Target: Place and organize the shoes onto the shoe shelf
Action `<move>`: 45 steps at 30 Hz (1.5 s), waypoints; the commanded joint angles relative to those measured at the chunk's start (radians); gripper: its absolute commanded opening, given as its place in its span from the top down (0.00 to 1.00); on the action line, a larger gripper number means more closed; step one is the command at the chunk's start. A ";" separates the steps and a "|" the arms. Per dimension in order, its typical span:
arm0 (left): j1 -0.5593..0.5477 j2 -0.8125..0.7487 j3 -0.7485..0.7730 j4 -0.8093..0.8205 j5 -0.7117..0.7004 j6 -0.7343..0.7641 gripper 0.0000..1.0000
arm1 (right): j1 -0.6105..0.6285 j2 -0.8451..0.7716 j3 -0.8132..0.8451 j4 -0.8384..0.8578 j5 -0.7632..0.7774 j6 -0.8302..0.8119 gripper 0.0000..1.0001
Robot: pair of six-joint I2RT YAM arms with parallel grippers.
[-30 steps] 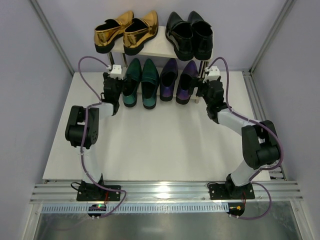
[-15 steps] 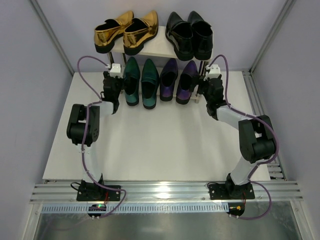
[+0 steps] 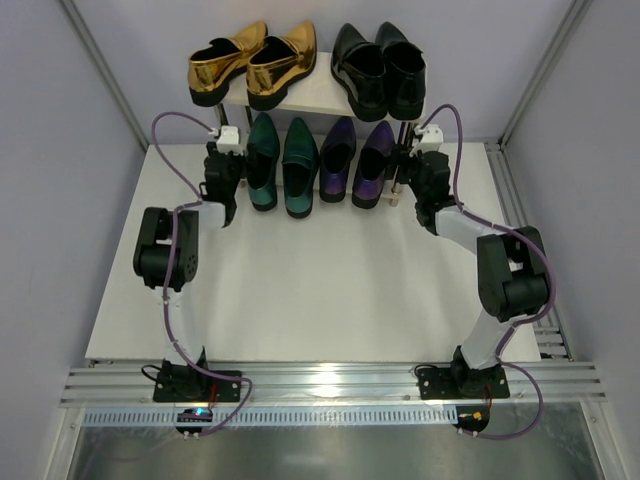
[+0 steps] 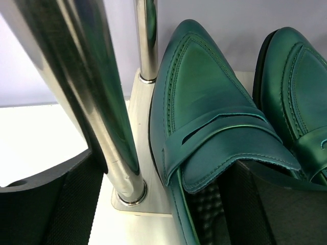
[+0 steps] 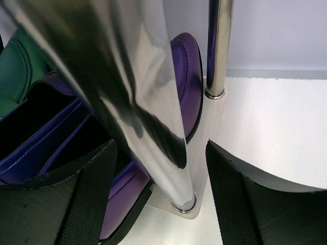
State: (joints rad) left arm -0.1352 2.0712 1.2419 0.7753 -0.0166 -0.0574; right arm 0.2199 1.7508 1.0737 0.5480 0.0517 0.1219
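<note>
Overhead: all four pairs up on the shoe shelf (image 3: 318, 92), set at the far end of the counter (image 3: 320, 280). Up top: gold pair (image 3: 250, 62) on the left, black pair (image 3: 378, 68) on the right, toes pointing away from the arms. Below: teal pair (image 3: 281, 165) on the left, purple pair (image 3: 358, 162) on the right, side by side.

Left jaws down at the shelf's front left corner, spread wide, pinching nothing. From the left wrist camera: near left post (image 4: 94, 102) rising between the two fingers (image 4: 46, 209), closer to the left one. Other finger low over the dark heel opening of the outer teal shoe (image 4: 204, 107), toe aimed away from the lens. Contact with post or shoe: cannot tell. Far left post (image 4: 147, 41) beyond, foot seated on the cream lower board (image 4: 150, 222), just beside the shoe's toe.

Right jaws mirrored at the front right corner, likewise spread, pinching nothing. From the right wrist camera: near right post (image 5: 153, 127) between the fingers (image 5: 265, 204), bare board and counter showing in the gap on its right. Left finger down beside the outer purple shoe (image 5: 188, 76). Far right post (image 5: 218, 46) behind, at the board's far corner, just beside that shoe's toe.
</note>
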 commanded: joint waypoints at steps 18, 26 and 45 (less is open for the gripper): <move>-0.001 0.012 -0.030 0.045 0.078 -0.038 0.49 | -0.022 -0.014 0.014 0.006 -0.108 0.001 0.55; -0.001 0.004 -0.050 0.053 0.086 -0.050 0.62 | -0.027 -0.017 0.006 0.001 -0.119 0.004 0.58; -0.004 -0.010 -0.084 0.065 0.075 -0.056 0.94 | -0.039 -0.030 -0.004 -0.026 -0.128 0.004 0.63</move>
State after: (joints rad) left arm -0.1017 2.0712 1.1877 0.8646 -0.0223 -0.0761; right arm 0.1864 1.7603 1.0771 0.5243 -0.0441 0.1009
